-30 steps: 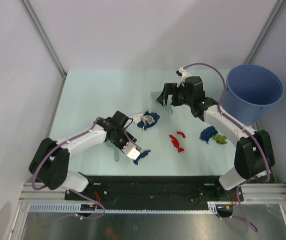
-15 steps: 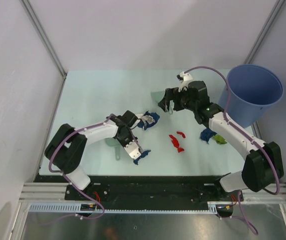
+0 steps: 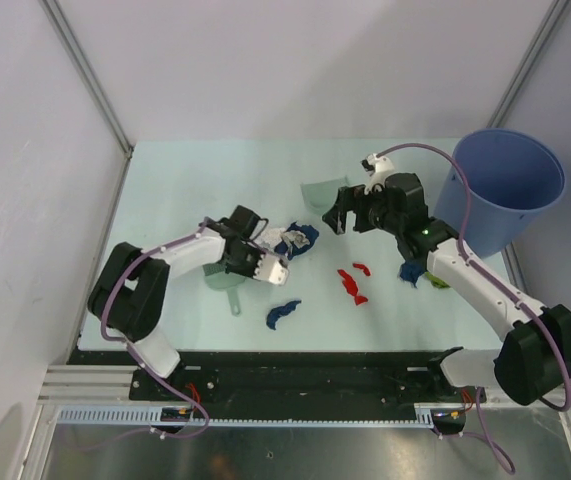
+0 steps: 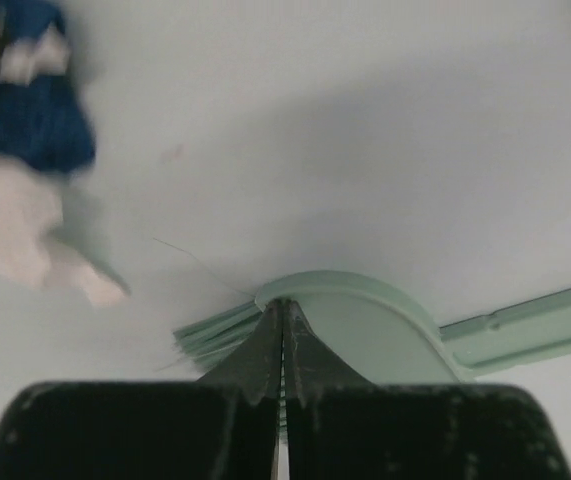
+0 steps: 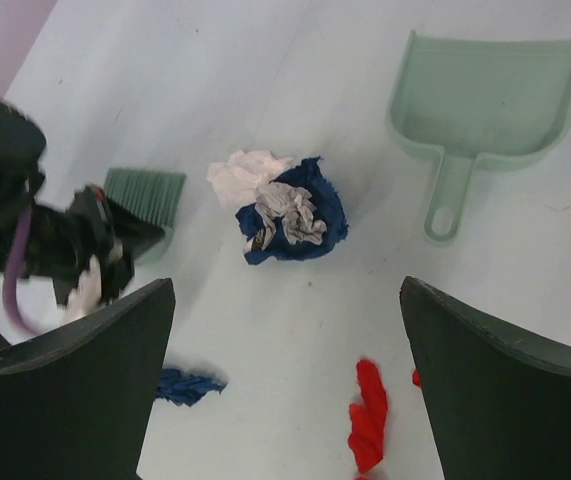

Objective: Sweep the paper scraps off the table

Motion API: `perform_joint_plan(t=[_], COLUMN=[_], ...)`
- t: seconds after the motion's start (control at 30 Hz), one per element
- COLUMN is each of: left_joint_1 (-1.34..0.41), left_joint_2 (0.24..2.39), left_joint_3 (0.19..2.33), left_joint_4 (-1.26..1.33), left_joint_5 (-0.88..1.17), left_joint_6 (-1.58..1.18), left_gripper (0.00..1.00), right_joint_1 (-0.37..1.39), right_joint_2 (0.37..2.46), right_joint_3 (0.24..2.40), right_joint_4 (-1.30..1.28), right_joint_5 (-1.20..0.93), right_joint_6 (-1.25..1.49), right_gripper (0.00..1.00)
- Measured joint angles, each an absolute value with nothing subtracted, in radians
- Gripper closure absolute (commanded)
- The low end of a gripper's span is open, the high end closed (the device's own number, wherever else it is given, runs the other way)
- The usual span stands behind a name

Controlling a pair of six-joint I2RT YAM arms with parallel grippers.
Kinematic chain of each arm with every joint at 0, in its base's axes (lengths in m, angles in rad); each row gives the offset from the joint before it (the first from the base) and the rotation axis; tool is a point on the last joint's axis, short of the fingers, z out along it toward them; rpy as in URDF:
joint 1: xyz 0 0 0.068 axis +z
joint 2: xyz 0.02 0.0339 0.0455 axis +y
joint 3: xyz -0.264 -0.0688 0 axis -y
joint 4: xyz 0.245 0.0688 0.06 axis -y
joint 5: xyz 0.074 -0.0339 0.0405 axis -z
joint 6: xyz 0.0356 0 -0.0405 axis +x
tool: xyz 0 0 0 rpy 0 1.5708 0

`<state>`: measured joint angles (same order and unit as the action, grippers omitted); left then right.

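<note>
Several paper scraps lie on the pale green table (image 3: 185, 190): a blue-and-white pile (image 3: 291, 239) (image 5: 290, 210), a blue scrap (image 3: 283, 313) near the front, two red scraps (image 3: 351, 285), and a blue scrap (image 3: 412, 270) and a green one (image 3: 437, 279) partly under the right arm. My left gripper (image 3: 240, 270) (image 4: 282, 310) is shut on the back of the mint-green brush (image 3: 225, 284) (image 4: 365, 330), just left of the pile. My right gripper (image 3: 353, 212) (image 5: 285, 290) is open and empty, held above the table. The mint-green dustpan (image 3: 317, 190) (image 5: 485, 95) lies behind it.
A tall blue bucket (image 3: 508, 185) stands at the back right corner. A black-and-metal rail (image 3: 305, 375) runs along the near edge. Grey walls close in the left, back and right sides.
My left gripper has shut on the brush just left of the blue-and-white pile. My right gripper has shifted a little right and nearer.
</note>
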<state>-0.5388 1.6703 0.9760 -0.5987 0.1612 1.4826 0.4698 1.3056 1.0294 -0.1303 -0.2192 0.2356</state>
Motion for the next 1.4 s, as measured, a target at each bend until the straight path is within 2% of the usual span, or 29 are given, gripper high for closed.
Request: perform_joint_plan(t=[0.37,0.4,0.47,0.5,0.57,0.77,0.93,1.13,1.23,1.4], left_joint_1=[-0.291,-0.284,-0.271,-0.268,-0.266,-0.261,-0.289,-0.455,-0.462,-0.462], left_joint_2=[1.677,1.676,1.675,1.675,1.676,1.675,1.498,1.169,1.169,1.292], left_joint_3=[1.001,1.001,1.001,1.003,1.005,1.018,0.961,0.65,0.572,0.665], left_joint_4=[-0.572,-0.574,-0.579,-0.584,-0.59,-0.617,-0.635,-0.66,-0.722,-0.722], left_joint_5=[0.197,0.186,0.156,0.142,0.113,0.093,0.172,0.218,0.216,0.219], left_joint_6=[0.992,0.964,0.902,0.873,0.817,0.736,0.848,1.234,1.385,1.463], left_gripper=[0.98,0.88,0.82,0.76,0.71,0.46,0.39,0.34,0.3,0.29], right_joint_1=[0.47,0.47,0.47,0.47,0.47,0.47,0.47,0.471,0.476,0.498], right_joint_2=[1.26,1.26,1.259,1.258,1.255,1.224,1.178,1.151,1.148,1.141], right_joint_3=[0.961,0.958,0.952,0.948,0.944,0.924,0.907,0.875,0.86,0.849], right_joint_4=[-0.122,-0.121,-0.121,-0.12,-0.118,-0.113,-0.105,-0.077,-0.069,-0.062], right_joint_5=[-0.213,-0.213,-0.214,-0.214,-0.215,-0.22,-0.225,-0.226,-0.227,-0.234], right_joint_6=[0.254,0.255,0.258,0.258,0.26,0.261,0.258,0.257,0.257,0.25], right_gripper=[0.0,0.0,0.0,0.0,0.0,0.0,0.0,0.0,0.0,0.0])
